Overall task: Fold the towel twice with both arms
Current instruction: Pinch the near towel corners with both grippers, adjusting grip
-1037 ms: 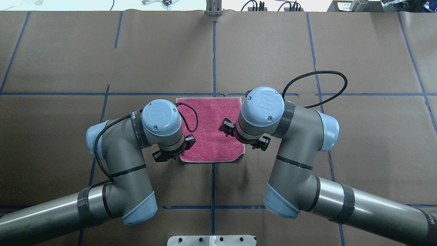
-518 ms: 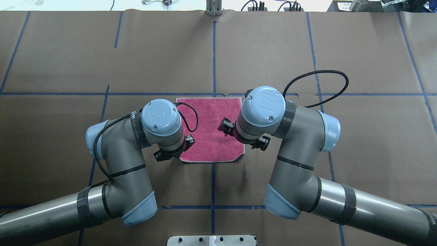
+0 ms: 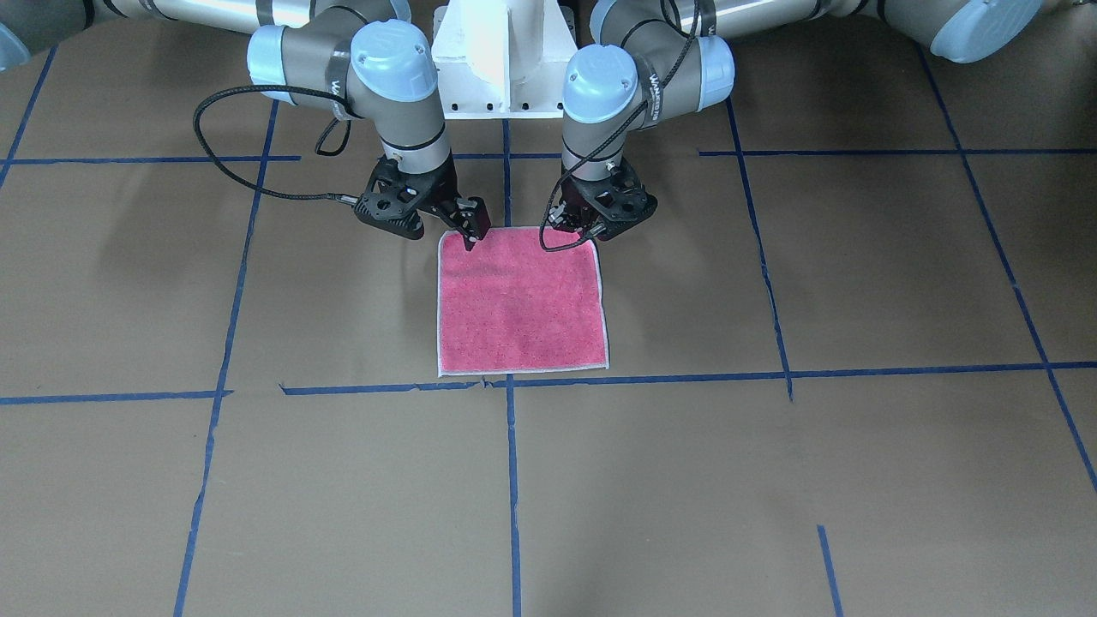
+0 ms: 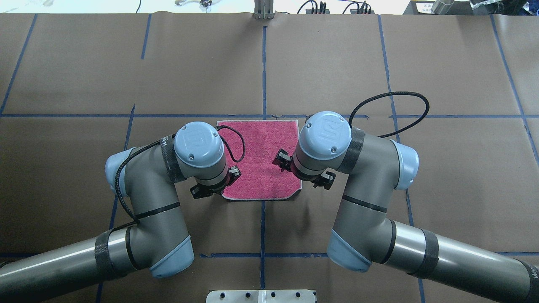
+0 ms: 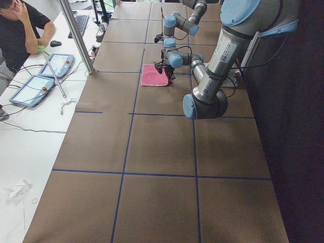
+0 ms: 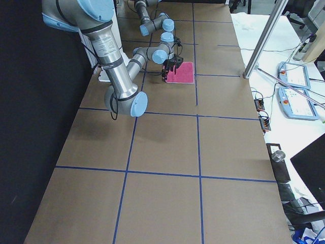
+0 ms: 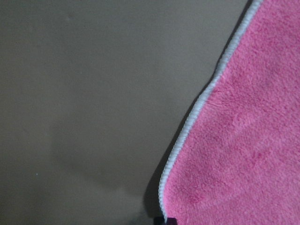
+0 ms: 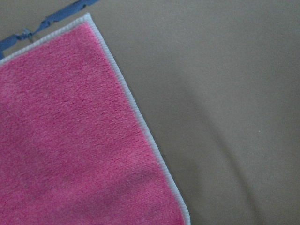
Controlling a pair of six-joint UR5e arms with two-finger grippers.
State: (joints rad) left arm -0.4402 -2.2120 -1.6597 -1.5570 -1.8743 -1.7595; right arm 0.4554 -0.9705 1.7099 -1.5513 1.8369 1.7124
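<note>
In the front-facing view the jaws of the right arm [image 3: 411,137] come down onto the towel's upper left corner, and the jaws of the left arm [image 3: 600,86] sit over its upper right corner; the right pair is spread wide and the left pair is shut, but whether it is pinching the cloth I cannot tell. The towel [image 3: 518,300] lies flat and unfolded, pink-red face up with a whitish stitched edge, at the centre of that frame. Its lower edge is just above a blue tape line [image 3: 651,377]. From overhead the two wrists cover the towel's lower corners, and a black cable [image 4: 396,93] loops away to the upper right. The left wrist camera shows the hem [image 7: 197,112] running slightly wavy up the right of its frame. The right wrist camera shows the cloth filling the left half, one corner next to tape at the upper left. The surface [image 3: 771,497] is covered in brown paper marked off into large rectangles by blue tape. A white pedestal base [image 3: 501,51] stands at the top centre of the front-facing view. In the left side view a white desk runs down the left of the frame. A person in a black shirt [image 5: 20,30] sits at its upper left, with two tablet-like control units [image 5: 58,65] and a slanted metal post [image 5: 76,35] close by. The right side view shows two similar units [image 6: 294,76] at the right and another metal post [image 6: 264,40].
</note>
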